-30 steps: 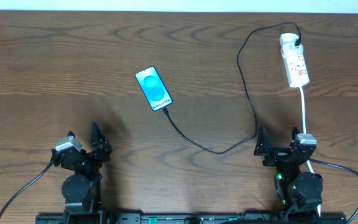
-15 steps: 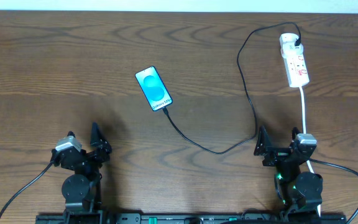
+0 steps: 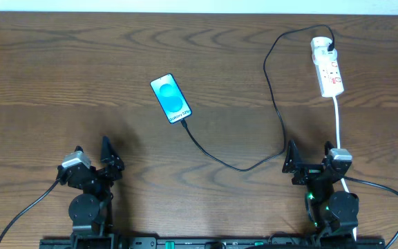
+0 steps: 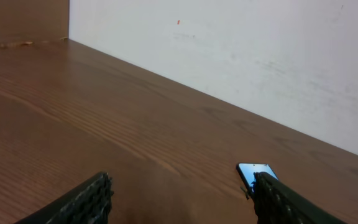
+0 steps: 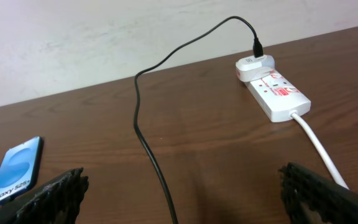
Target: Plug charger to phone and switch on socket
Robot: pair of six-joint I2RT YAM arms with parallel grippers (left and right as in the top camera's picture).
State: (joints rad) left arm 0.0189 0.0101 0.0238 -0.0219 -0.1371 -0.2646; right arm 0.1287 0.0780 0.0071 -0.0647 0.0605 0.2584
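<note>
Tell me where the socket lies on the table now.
In the overhead view the socket lies at the far right, near the back edge of the table, beyond the right claw; the charger is plugged into its far end.

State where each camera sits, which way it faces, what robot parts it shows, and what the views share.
Overhead: above the brown wooden table, looking straight down; both arms show at the bottom edge, left hand and right hand open.
Left wrist: low behind its own dark fingers, facing the white wall.
Right wrist: low behind its fingers, facing the white power strip and thin black cable.
Shared: all three show the blue-screened black smartphone.
</note>
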